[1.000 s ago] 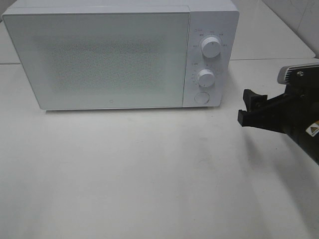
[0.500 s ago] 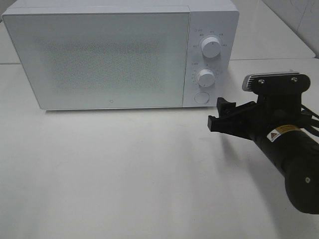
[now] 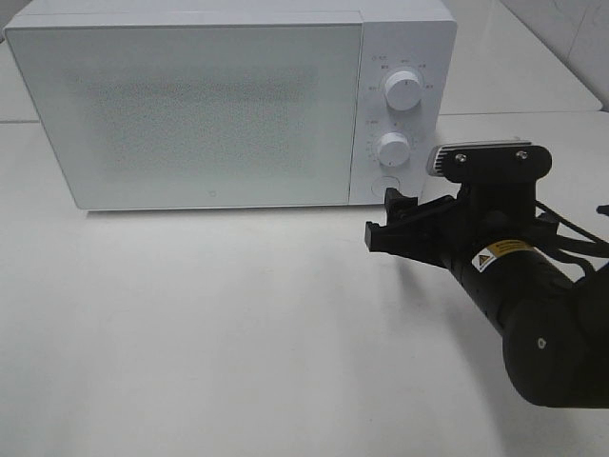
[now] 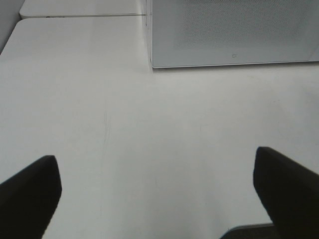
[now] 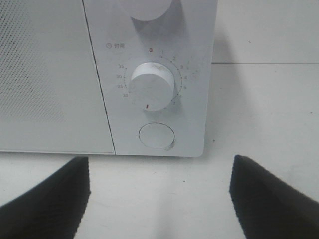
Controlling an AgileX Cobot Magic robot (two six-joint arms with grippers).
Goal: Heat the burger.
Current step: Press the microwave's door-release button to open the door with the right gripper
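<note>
My right claw [image 3: 385, 217] sits wide and empty, facing the round button [image 5: 156, 136] on the microwave [image 3: 190, 105]; left claw [image 4: 157, 199] wide above the bench [image 4: 75, 99].

The scale around the lower knob [image 5: 153, 92] on the microwave [image 5: 197, 114] panel reads 0, 1, 2, 3, 4, 5 down one side and 35, 30, 25, 20 down the other. Above it are a small clock sign and two Chinese characters, seemingly 时间. The marks around the upper knob [image 3: 404, 92] are too small to read. A sticker [image 3: 500, 255] on the right arm [image 3: 542, 333] bears a yellow warning triangle; its print is illegible.
</note>
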